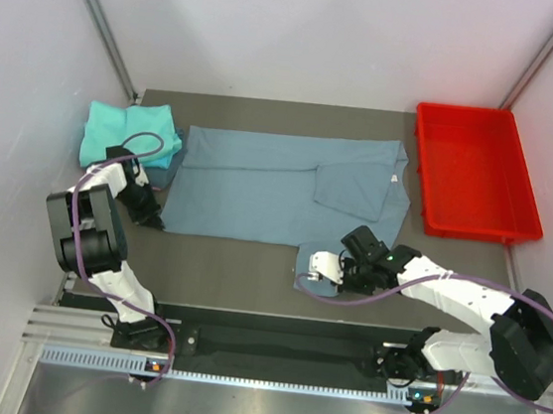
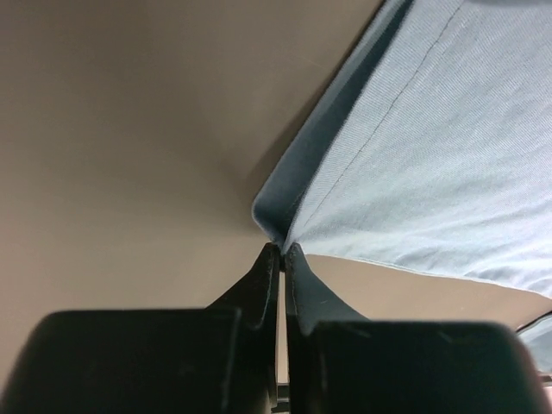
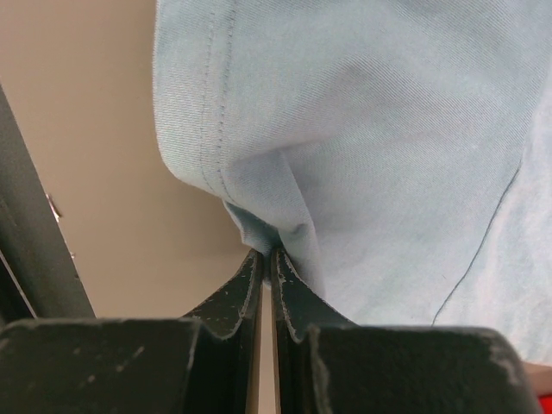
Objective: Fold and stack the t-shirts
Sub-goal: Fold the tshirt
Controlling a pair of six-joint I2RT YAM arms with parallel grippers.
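Folding grey-blue t-shirt [image 1: 260, 180], mid-fold step, judging by layout. Both near corners gripped: left hand [image 2: 281, 250] clamped on hem corner, cloth fanning ahead and to its right; right hand [image 3: 266, 252] pinched on other corner, cloth bunched just ahead. Next move likely: lift both corners together, carry across shirt, edge taut. Folded teal t-shirt [image 1: 125, 130] lies just beyond left hand.

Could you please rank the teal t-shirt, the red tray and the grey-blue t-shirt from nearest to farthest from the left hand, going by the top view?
1. The grey-blue t-shirt: its near-left corner is pinched in the left hand.
2. The teal t-shirt: folded at the far left, just beyond the hand.
3. The red tray: far right, well past the spread shirt.
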